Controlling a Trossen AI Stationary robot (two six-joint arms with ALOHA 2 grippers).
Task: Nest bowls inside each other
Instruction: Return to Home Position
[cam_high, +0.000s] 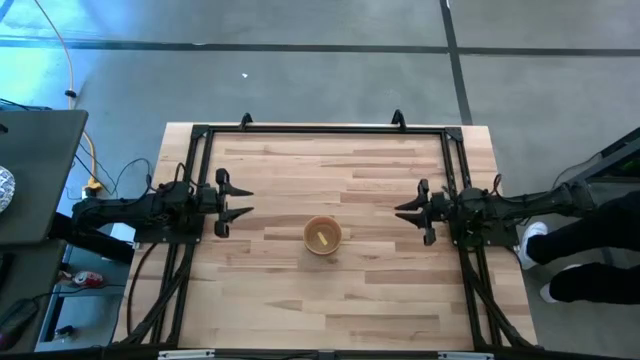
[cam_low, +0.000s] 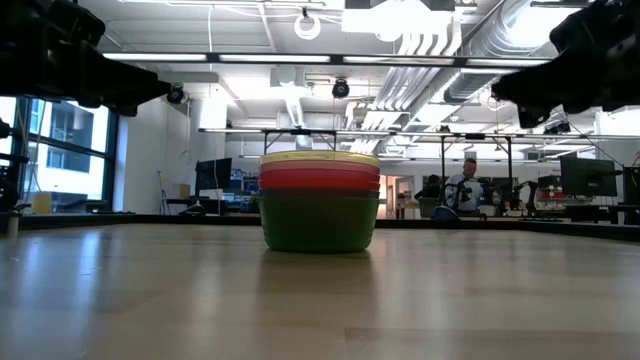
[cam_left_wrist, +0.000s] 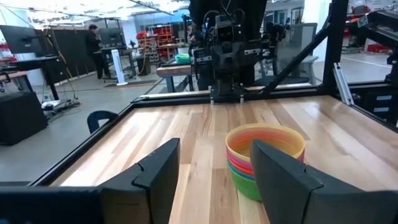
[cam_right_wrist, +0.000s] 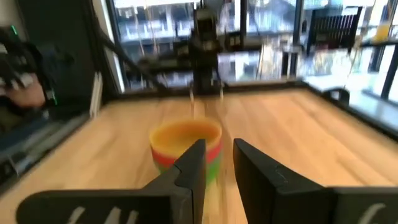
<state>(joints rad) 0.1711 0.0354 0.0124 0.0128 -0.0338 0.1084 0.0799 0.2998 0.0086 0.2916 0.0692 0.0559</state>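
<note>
One stack of small round translucent plastic bowls (cam_high: 322, 236) sits upright, rims up, approx mid-table on the pale wooden plank table (cam_high: 350, 310). From table level the pile reads green at the base, red and pink bands above it, and a yellow rim on top. Any other colours in the pile can't be told apart.

The left gripper (cam_high: 245, 201) hovers over the table's left side, just inside the black metal frame (cam_high: 320, 129). Its fingers are about half open w/ nothing btwn them. Through its wrist camera the bowls show beyond the gap.

The right gripper (cam_high: 402, 210) hangs over the opposite side, pointed toward the bowls. Its fingers are only narrowly parted and hold nothing.

The bowls stand btwn the two grippers, well apart from both and touching neither. In the low view both arms show only as dark shapes in the upper corners, up off the tabletop.

A person in dark trousers and white shoes (cam_high: 590, 250) is just off the table's right side, beside the right arm. Another person (cam_low: 468, 185) is far back in the room, behind desks and monitors.
</note>
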